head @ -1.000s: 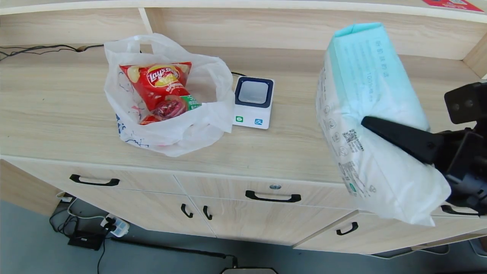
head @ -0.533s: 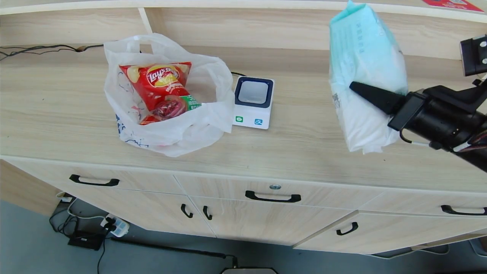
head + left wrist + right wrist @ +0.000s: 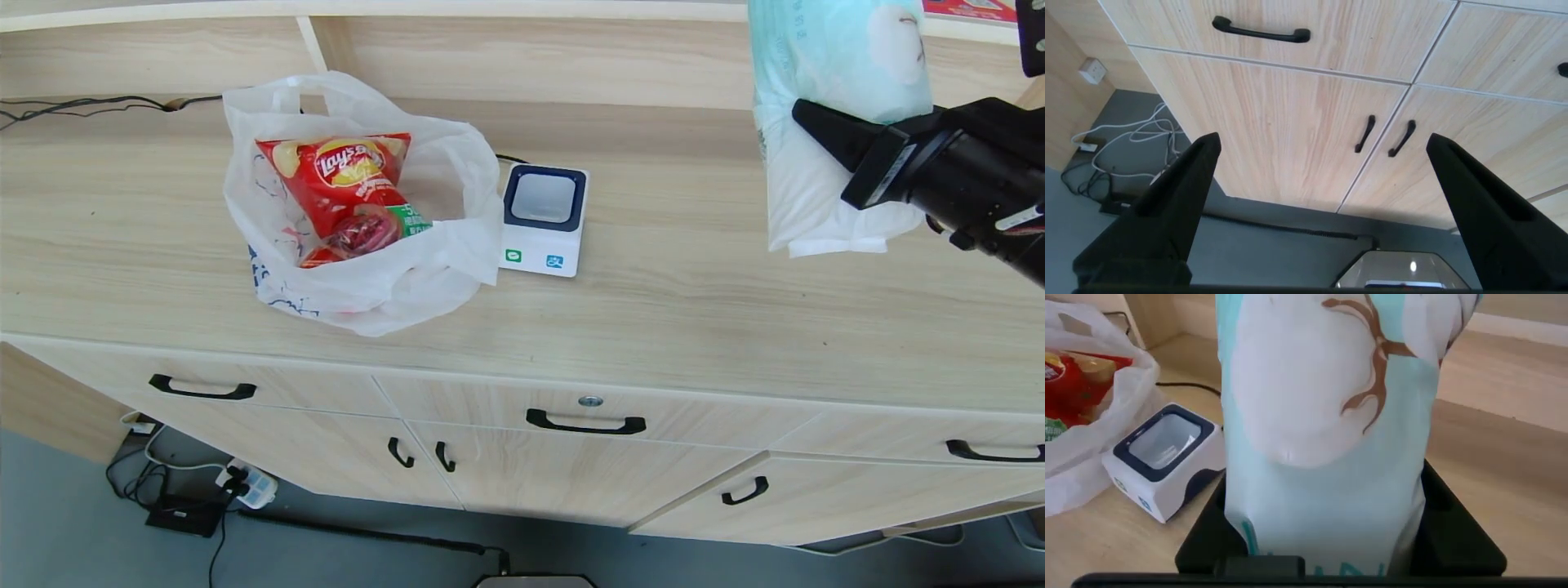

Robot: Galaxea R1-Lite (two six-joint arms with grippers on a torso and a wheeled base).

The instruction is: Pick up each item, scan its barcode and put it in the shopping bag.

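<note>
The right hand [image 3: 816, 122], clamped on the soft pack [image 3: 833, 57] at 2 o'clock from the scanner [image 3: 544, 214], risked a missed scan if the barcode faced away.

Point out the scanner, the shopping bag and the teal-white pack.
scanner [image 3: 544, 198]: head view, glass window.
shopping bag [image 3: 461, 245]: head view, right side wall.
teal-white pack [image 3: 804, 204]: head view, white lower part.
</note>
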